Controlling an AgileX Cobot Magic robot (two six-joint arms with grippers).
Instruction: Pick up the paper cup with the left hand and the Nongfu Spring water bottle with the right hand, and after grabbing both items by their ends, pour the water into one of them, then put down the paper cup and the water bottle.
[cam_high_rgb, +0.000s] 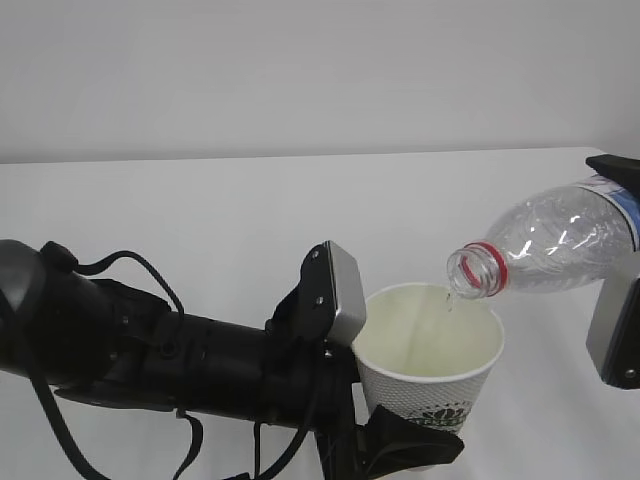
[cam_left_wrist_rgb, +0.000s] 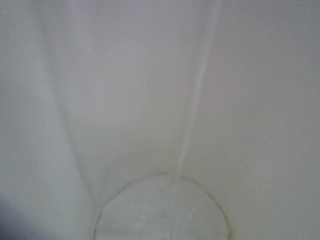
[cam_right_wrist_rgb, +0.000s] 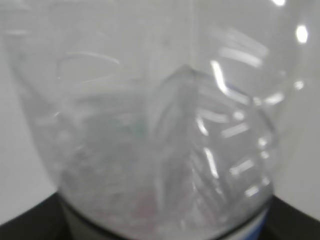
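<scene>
White paper makes up the cup (cam_high_rgb: 432, 352), which sits upright near the lower middle of the exterior view, its cream inside open to the camera and a small green logo with a dotted texture showing low on its outer wall. The left hand (cam_high_rgb: 405, 440) reaches in from the left as a black arm draped with cables, a grey square plate standing just beside the cup's rim; its black gripper is clamped around the lower part of the paper cup, so the cup is held off to the arm's far end. From the right edge the Nongfu Spring water bottle (cam_high_rgb: 555, 240) lies tilted gently, neck down and to the left, its red neck ring and uncapped mouth hanging just above the cup's right-hand rim. A thin trickle of water (cam_high_rgb: 450, 297) drops from the mouth into the cup. The bottle's clear ribbed body looks mostly empty, and a strip of its label shows near the base at the frame's edge. The right hand (cam_high_rgb: 625, 260) grasps the bottle at that base end, black fingers above and a grey-silver plate below it, most of the gripper cut off by the frame. The left wrist view is filled by the cup's pale wall, blurred, with a rounded shape at the bottom. The right wrist view looks along the clear bottle, its ribs catching highlights, with dark gripper parts at the bottom corners. A plain white table (cam_high_rgb: 200, 210) lies beneath everything.
</scene>
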